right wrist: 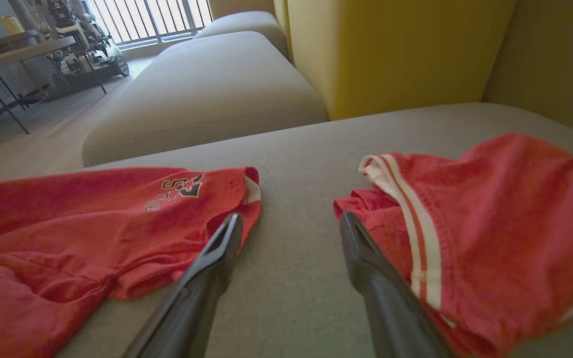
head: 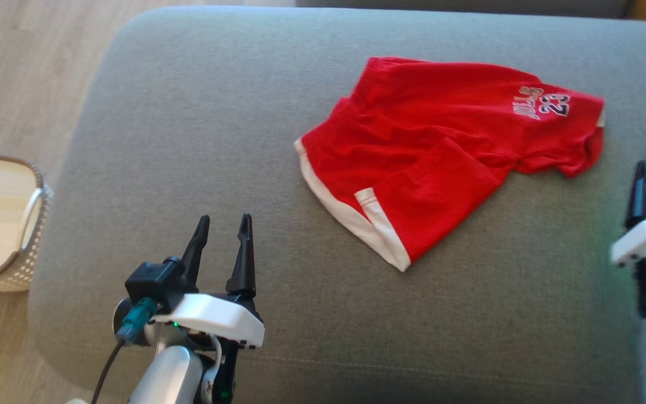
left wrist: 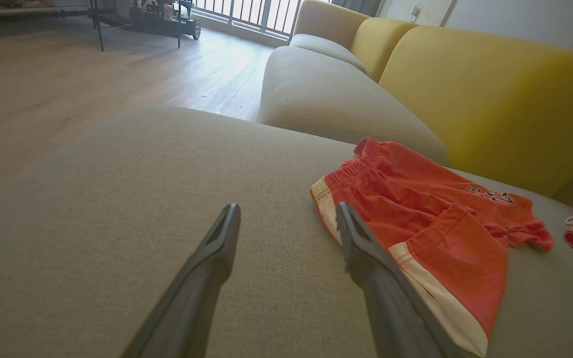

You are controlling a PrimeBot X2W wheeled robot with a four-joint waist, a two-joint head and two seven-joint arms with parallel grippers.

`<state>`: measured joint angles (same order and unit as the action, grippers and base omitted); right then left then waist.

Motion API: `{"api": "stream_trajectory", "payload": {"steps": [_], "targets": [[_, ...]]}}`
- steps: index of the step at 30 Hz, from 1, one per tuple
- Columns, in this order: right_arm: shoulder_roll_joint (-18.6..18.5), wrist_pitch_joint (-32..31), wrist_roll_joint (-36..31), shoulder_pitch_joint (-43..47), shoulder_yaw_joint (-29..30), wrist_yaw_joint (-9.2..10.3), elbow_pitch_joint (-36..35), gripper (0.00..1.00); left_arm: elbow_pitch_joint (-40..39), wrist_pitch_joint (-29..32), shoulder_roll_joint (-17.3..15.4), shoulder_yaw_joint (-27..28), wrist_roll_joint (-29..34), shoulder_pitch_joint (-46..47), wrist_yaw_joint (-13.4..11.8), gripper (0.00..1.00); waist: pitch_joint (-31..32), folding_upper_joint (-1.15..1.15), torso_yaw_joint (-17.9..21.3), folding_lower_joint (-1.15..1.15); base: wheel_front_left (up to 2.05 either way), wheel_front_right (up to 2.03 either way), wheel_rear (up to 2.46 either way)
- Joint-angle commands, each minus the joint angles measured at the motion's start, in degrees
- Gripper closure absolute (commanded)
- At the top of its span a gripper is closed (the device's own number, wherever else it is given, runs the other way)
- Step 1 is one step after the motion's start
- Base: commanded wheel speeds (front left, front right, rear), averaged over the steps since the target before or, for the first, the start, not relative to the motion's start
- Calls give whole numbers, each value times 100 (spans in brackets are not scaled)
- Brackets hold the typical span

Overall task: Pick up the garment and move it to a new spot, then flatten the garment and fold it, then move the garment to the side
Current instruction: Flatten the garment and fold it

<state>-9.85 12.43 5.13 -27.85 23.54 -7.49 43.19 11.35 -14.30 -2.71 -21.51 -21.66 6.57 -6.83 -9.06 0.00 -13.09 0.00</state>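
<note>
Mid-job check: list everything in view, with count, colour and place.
shorts: one, red with white trim, rumpled on the near seat cushion
second garment: one, red with white stripes, right of the shorts
near seat cushion: one, grey, under both garments
backrest: one, yellow, behind the cushion
basket: one, pale, on the floor left of the cushion
floor: one, pale wood, left of the cushion
left gripper: one, dark fingers, open over bare cushion
right gripper: one, dark fingers, open between the two garments
</note>
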Motion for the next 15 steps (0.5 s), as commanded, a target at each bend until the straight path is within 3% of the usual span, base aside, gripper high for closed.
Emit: {"api": "stream_trajectory", "payload": {"steps": [1,6,10,15], "targets": [[166,99,-107,-231,-155,0,-241,0,-152,-70,-17,200,76,177,8,0,-57,0,109,0,0,0,0],[516,216,-339,-89,-578,0,-823,0,-124,-70,-17,334,176,259,52,0,-51,0,411,0,0,0,0],[640,247,-289,142,-1426,0,-1705,0,-278,-70,-17,593,239,281,16,0,62,0,677,0,0,0,0],[680,254,-410,902,-2059,0,-2888,0,-412,-70,-17,618,236,340,44,0,178,0,786,0,0,0,0]]}}
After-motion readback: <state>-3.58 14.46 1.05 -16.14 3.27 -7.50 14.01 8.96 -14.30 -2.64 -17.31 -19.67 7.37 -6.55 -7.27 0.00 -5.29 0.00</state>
